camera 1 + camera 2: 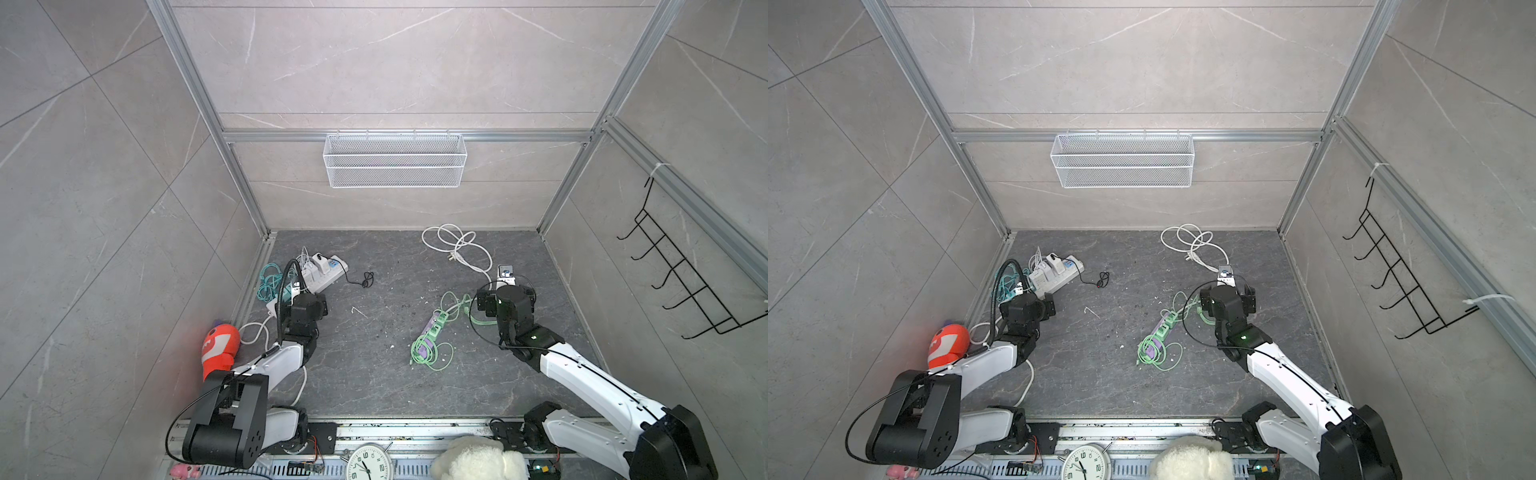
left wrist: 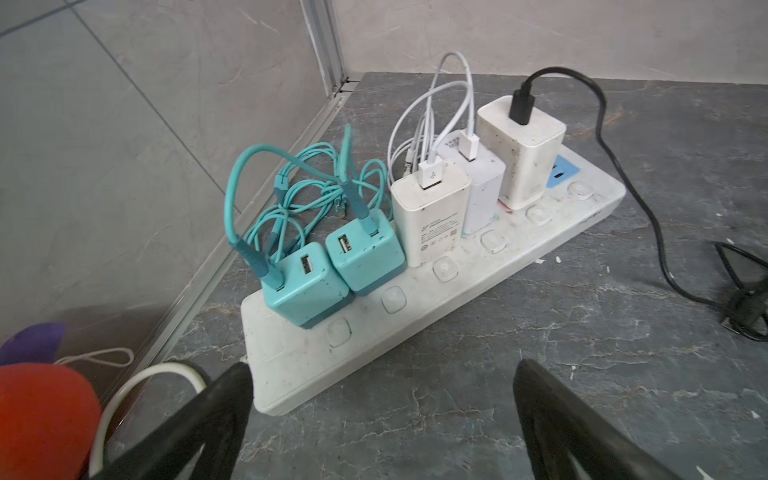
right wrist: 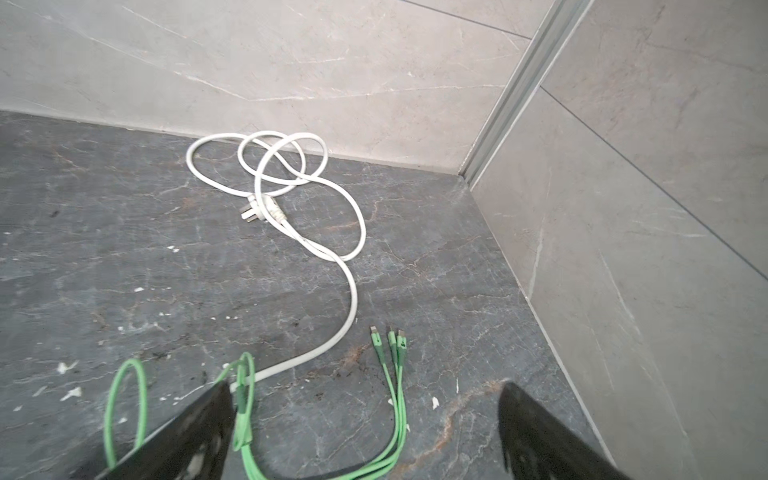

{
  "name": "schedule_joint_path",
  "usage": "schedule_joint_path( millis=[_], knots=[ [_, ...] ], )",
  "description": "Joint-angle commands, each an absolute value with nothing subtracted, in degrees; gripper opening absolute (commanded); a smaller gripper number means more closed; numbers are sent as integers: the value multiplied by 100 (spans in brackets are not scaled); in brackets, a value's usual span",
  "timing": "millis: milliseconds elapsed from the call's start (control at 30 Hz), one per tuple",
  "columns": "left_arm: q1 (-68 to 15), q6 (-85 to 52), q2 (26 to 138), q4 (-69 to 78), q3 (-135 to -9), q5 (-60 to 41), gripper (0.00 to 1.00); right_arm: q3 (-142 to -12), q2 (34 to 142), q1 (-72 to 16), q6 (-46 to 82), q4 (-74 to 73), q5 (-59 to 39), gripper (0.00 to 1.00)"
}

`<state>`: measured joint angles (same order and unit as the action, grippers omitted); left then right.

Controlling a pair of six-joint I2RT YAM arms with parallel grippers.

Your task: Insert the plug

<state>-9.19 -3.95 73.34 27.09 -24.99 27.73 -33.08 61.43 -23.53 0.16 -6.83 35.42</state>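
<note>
- Black-fingered left gripper [image 2: 382, 370] gapes wide and empty, just short of the white power strip [image 2: 415, 318].
- Right gripper [image 3: 365, 386] is equally wide and grips nothing, with green cables [image 3: 401, 345] on the bench [image 3: 124, 249] below.
- Farther off, the plug [image 3: 252, 210] lies loose near the back wall: grasping, carrying and inserting are all left.
- It lies flat, long axis roughly crosswise, prongs seemingly pointing left.

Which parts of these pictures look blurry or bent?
In both top views the wide lens splays the frame posts outward; in the left wrist view the power strip is sharp but the near orange object is blurred; in the right wrist view the white cable is crisp, the gripper fingers soft.
</note>
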Motion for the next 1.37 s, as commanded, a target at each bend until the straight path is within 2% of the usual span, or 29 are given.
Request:
schedule_joint_path(
  millis=[0,67,133,233,300,433,500,533,600,667,733,800,867,1333],
  knots=[
    [-870,81,7141,3190,-2557,2240,100,-3001,6330,-2102,-275,-1938,3683,99],
    [-837,94,6934,3162,-2363,2168,100,-2903,6425,-1905,-205,-1951,3165,99],
    [-729,-76,6861,3073,-2180,2103,100,-2746,6573,-1828,-117,-2234,3068,99],
    [-569,-86,7268,4263,-1680,2111,100,-2545,6745,-1659,62,-2789,2780,99],
    [-526,-16,7375,4217,-1789,2018,100,-2463,7030,-1554,-5,-3194,2668,99],
    [-495,168,8030,5339,-1601,2117,99,-2234,7698,-1373,-70,-4033,2479,99],
    [-485,237,8458,6121,-1482,2167,99,-1816,8066,-1194,99,-4888,2317,99],
    [-480,162,8380,5849,-1514,2129,99,-1603,8407,-1036,58,-5838,2011,99],
    [-355,23,8303,5552,-1587,1974,100,-1769,8502,-1000,14,-5392,1575,99],
    [-315,217,8882,6159,-1684,1948,100,-1903,8778,-868,10,-5494,1277,99],
    [-301,-16,8545,5389,-1734,1877,100,-2003,8658,-861,109,-5038,1440,99],
    [-301,77,8766,5817,-1750,1961,100,-1951,8747,-854,131,-5374,1581,99],
    [-289,-23,8591,5390,-1781,1913,100,-1947,8648,-854,88,-5176,1546,99],
    [-281,5,8644,5535,-1766,1933,100,-1991,8688,-870,167,-5170,1796,99]
  ],
)
